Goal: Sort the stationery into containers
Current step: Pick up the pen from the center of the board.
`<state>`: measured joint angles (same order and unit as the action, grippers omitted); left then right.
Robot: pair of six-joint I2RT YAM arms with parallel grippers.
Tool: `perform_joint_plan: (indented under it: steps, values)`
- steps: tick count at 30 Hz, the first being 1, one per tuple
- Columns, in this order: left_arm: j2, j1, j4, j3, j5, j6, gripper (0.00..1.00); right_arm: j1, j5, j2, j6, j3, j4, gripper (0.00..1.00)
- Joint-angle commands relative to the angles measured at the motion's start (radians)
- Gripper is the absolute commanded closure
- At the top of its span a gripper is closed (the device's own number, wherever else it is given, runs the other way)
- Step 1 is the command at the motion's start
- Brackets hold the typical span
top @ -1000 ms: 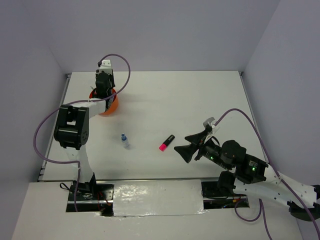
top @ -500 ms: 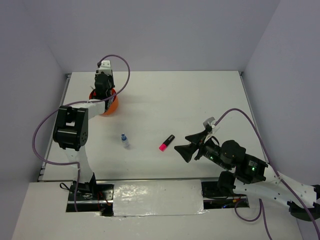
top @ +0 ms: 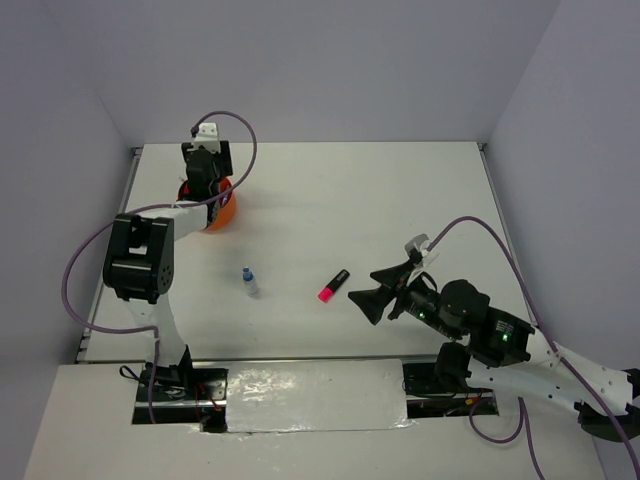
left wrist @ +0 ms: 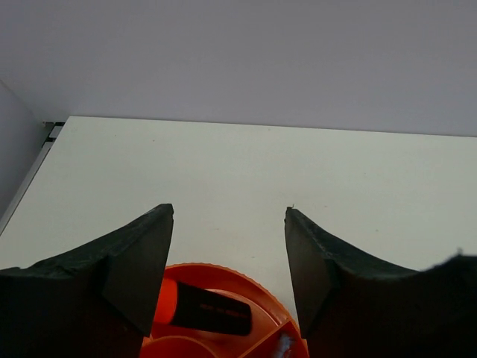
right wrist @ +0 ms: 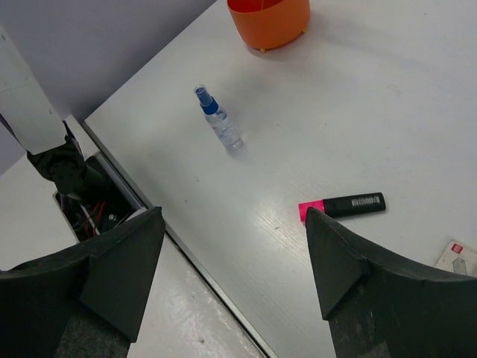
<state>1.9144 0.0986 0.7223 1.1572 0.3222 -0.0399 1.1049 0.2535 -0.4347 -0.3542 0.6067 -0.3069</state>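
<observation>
Plainly the next piece to go is the pink-capped highlighter [right wrist: 343,205]. It lies flat on the white surface [right wrist: 387,97] at the lower right of the right wrist view, cap toward the left, apart from everything else. Up and left of it the blue-capped bottle [right wrist: 220,125] stands upright, and the orange organiser [right wrist: 268,21] stands at the top edge of the frame. The right pincer [right wrist: 235,216] hangs above the surface with its jaws spread wide and nothing between them; the highlighter sits off toward the right jaw, not centred. To take it well, I judge the pincer should shift right until the black barrel is midway between the jaws. It should then turn so the jaws close across the barrel and not along it, and come down low, since so slim a piece could roll or slip out. The left pincer [left wrist: 228,211] is likewise wide open and empty, above the organiser. Its wrist view shows what the overhead one cannot: a black highlighter [left wrist: 212,312] lying in a ring compartment. The right wrist view shows a small pale piece [right wrist: 458,257] with a red mark at its right edge; I cannot find it in the overhead view, where the right arm probably covers it.
</observation>
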Motion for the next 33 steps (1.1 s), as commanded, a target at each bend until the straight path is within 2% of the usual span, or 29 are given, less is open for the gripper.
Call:
perform_joint_plan:
  steps: [1,5,7,8,10,12,13,15,16,17,19,21,24,25,27,28,29,33]
  values:
    - [-0.072,-0.005,0.046,0.025,-0.044,-0.038,0.26,-0.007,0.024,-0.012,0.015,0.005,0.038,0.17]
    - [-0.103,0.006,-0.049,0.114,-0.066,-0.064,0.01,-0.005,0.065,-0.048,-0.043,-0.016,0.052,0.16]
    - [-0.127,0.016,-0.13,0.159,-0.061,-0.072,0.01,-0.007,0.101,-0.097,-0.09,-0.016,0.042,0.16]
    - [-0.138,0.029,-0.164,0.209,-0.06,-0.075,0.01,-0.008,0.168,-0.113,-0.161,-0.016,0.031,0.15]
    - [-0.169,0.044,-0.285,0.269,-0.043,-0.094,0.01,-0.014,0.254,-0.183,-0.259,0.002,-0.036,0.04]
    - [-0.19,0.072,-0.398,0.398,-0.015,-0.138,0.01,-0.061,0.319,-0.281,-0.423,0.022,-0.127,0.0]
    - [-0.19,0.078,-0.544,0.451,-0.014,-0.158,0.01,-0.085,0.317,-0.321,-0.471,0.043,-0.148,0.0]
    - [-0.18,0.092,-0.726,0.658,0.0,-0.24,0.01,-0.129,0.29,-0.445,-0.586,0.059,-0.179,0.0]
    - [-0.176,0.092,-0.917,0.723,-0.003,-0.271,0.01,-0.131,0.285,-0.49,-0.616,0.082,-0.185,0.0]
    - [-0.173,0.092,-1.014,0.854,-0.024,-0.302,0.01,-0.132,0.289,-0.531,-0.667,0.094,-0.193,0.0]
    - [-0.189,0.093,-1.252,0.965,-0.041,-0.371,0.01,-0.134,0.306,-0.654,-0.695,0.132,-0.176,0.0]
    - [-0.265,0.093,-1.339,0.948,-0.122,-0.388,0.01,-0.158,0.317,-0.761,-0.712,0.168,-0.19,0.01]
    - [-0.435,0.104,-1.382,0.738,-0.241,-0.391,0.01,-0.201,0.309,-0.832,-0.703,0.208,-0.158,0.01]
    - [-0.484,0.127,-1.377,0.601,-0.247,-0.39,0.01,-0.211,0.306,-0.837,-0.681,0.214,-0.143,0.02]
    - [-0.644,0.16,-1.362,0.469,-0.197,-0.373,0.01,-0.22,0.302,-0.86,-0.707,0.237,-0.158,0.02]
    - [-0.691,0.188,-1.359,0.349,-0.174,-0.371,0.01,-0.221,0.308,-0.871,-0.739,0.245,-0.164,0.02]
    - [-0.786,0.196,-1.35,0.296,-0.17,-0.365,0.01,-0.221,0.309,-0.904,-0.761,0.254,-0.172,0.03]
    - [-0.963,0.204,-1.319,0.083,-0.195,-0.327,0.01,-0.214,0.351,-1.016,-0.825,0.339,-0.255,0.03]
